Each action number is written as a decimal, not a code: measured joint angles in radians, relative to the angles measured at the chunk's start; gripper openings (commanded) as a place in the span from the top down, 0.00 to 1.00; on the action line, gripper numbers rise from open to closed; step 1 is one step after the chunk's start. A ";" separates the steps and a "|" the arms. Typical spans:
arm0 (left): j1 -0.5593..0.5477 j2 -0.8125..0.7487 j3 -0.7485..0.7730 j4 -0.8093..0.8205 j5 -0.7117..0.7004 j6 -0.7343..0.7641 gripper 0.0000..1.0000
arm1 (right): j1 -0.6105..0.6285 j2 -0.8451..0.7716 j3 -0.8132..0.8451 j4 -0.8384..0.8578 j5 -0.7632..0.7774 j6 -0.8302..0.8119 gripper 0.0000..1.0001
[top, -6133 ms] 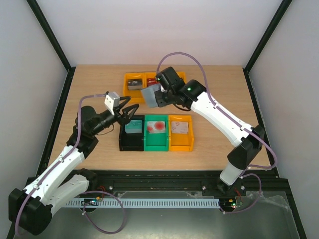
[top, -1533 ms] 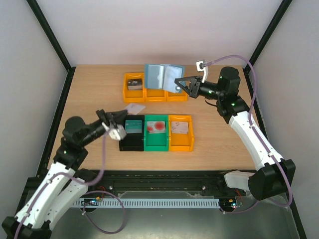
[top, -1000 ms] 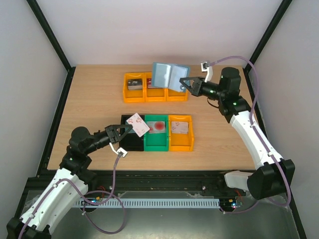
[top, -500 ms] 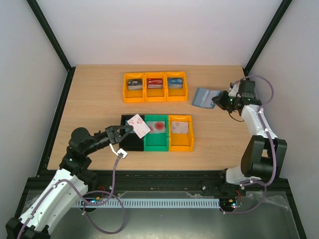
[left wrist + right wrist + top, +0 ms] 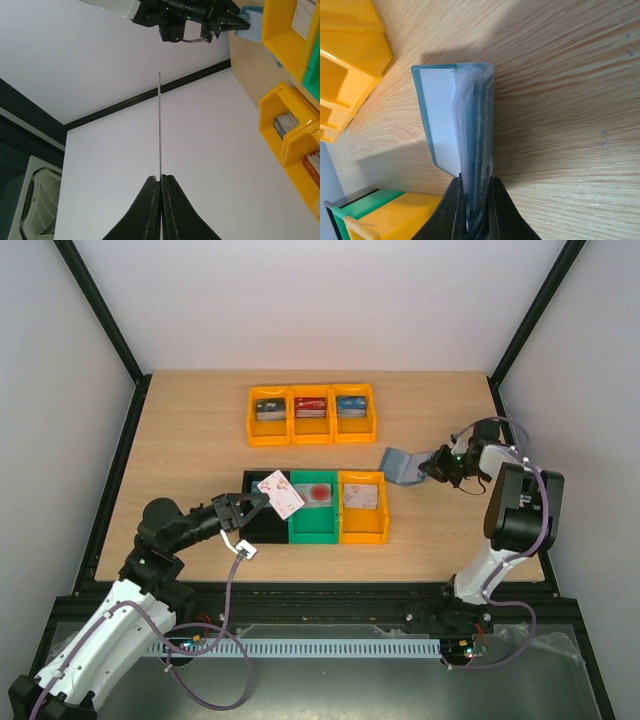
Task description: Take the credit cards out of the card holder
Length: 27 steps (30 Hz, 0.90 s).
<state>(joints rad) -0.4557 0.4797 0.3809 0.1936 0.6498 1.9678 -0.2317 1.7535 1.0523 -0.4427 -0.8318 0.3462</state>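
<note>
Lowered since half a second ago, the card holder (image 5: 400, 462) now sits right of the green bin (image 5: 313, 530), with the right gripper (image 5: 436, 466) clamped on its edge. Over that bin's left rim the left gripper (image 5: 255, 503) pinches one credit card (image 5: 281, 492), not yet dropped. Whether more remain inside is unclear. Open table (image 5: 440, 525) right of the bin gives room.

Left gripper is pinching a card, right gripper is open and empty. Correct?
Not quite. The right gripper is not open and empty: it is shut on the card holder, as the right wrist view shows. The left gripper is indeed pinching a card.
</note>
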 measured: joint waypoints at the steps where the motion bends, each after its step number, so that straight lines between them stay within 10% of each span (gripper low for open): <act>1: -0.002 -0.002 0.000 0.000 -0.001 -0.002 0.98 | -0.005 0.012 0.001 0.000 -0.007 -0.003 0.97; 10: -0.023 -0.001 0.000 0.002 -0.015 -0.035 0.98 | -0.039 0.046 0.022 -0.008 0.083 0.009 0.32; 16: -0.063 0.007 0.001 0.034 -0.047 -0.182 0.98 | -0.050 0.000 0.079 -0.068 0.242 0.006 0.16; 27: -0.116 0.199 0.336 0.070 -0.150 -1.338 0.98 | 0.080 -0.446 0.185 0.077 0.049 -0.093 0.16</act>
<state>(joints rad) -0.5720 0.6785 0.7170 0.2638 0.4995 0.6296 -0.1520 1.3071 1.2377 -0.3660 -0.7830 0.2527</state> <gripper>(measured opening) 0.024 0.831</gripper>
